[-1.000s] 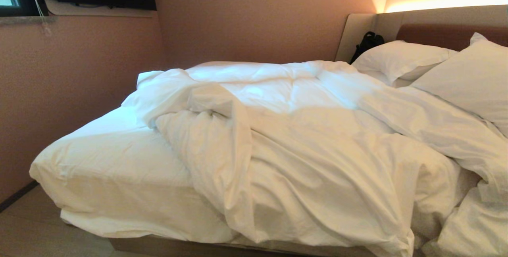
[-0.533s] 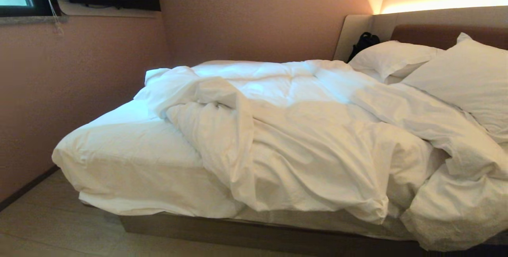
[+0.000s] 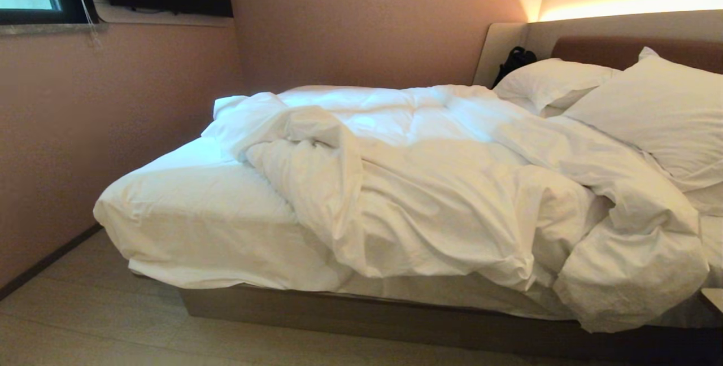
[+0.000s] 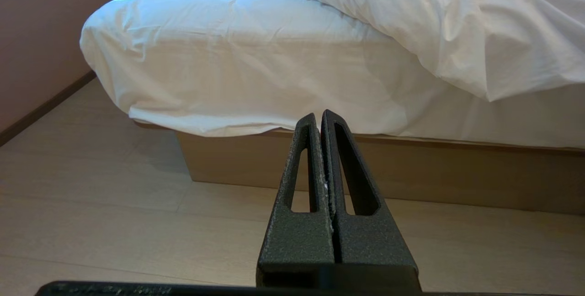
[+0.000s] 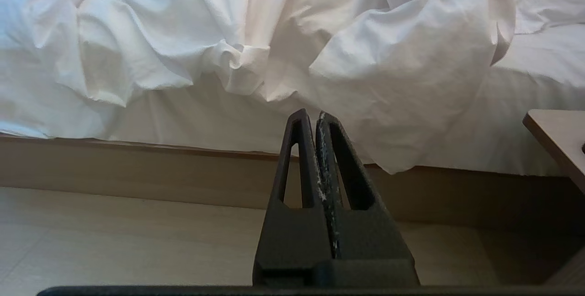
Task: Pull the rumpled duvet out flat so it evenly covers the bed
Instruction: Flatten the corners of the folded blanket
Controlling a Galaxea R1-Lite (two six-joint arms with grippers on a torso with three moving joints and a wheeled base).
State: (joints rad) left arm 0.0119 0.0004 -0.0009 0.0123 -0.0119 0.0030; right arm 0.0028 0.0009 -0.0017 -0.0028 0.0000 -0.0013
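The white duvet (image 3: 452, 185) lies rumpled across the bed (image 3: 350, 312), bunched toward the middle and headboard side, with one fold hanging over the near edge (image 5: 402, 104). The foot corner shows only bare fitted sheet (image 3: 192, 213) (image 4: 237, 58). Neither arm appears in the head view. My left gripper (image 4: 319, 120) is shut and empty, low over the floor, short of the bed's foot corner. My right gripper (image 5: 310, 120) is shut and empty too, pointing at the bed base below the hanging duvet fold.
Two white pillows (image 3: 655, 112) lean on the padded headboard (image 3: 621, 49), with a black object (image 3: 514, 61) in the corner behind. Walls close in the far side and foot. A wooden bedside surface (image 5: 560, 138) sits at the right. Pale wood floor (image 3: 85, 321) lies before the bed.
The whole scene has drawn inward and shrunk a little, so the camera has drawn back; more floor and bed base show. The duvet lies the same.
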